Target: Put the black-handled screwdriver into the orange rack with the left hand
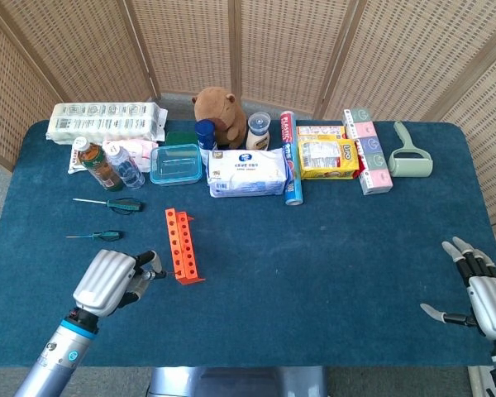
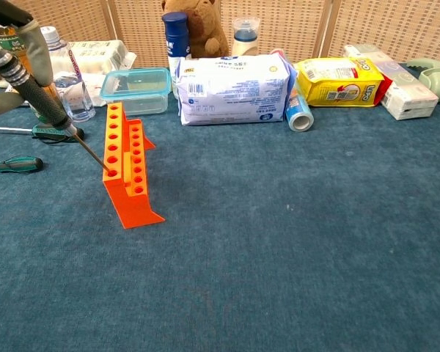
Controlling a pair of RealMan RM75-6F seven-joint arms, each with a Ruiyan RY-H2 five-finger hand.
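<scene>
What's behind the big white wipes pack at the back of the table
Behind the wipes pack stand a brown plush toy, a blue bottle and a small white bottle. The pack hides their lower parts.

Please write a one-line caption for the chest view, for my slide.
Left hand holds the black-handled screwdriver tilted, tip at the nearest hole of the orange plastic rack.

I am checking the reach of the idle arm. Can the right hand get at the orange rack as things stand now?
Probably not easily. The right hand rests open at the table's far right edge, while the orange rack stands far across on the left. Bare cloth lies between, but the left hand already holds the black-handled screwdriver at the rack.
</scene>
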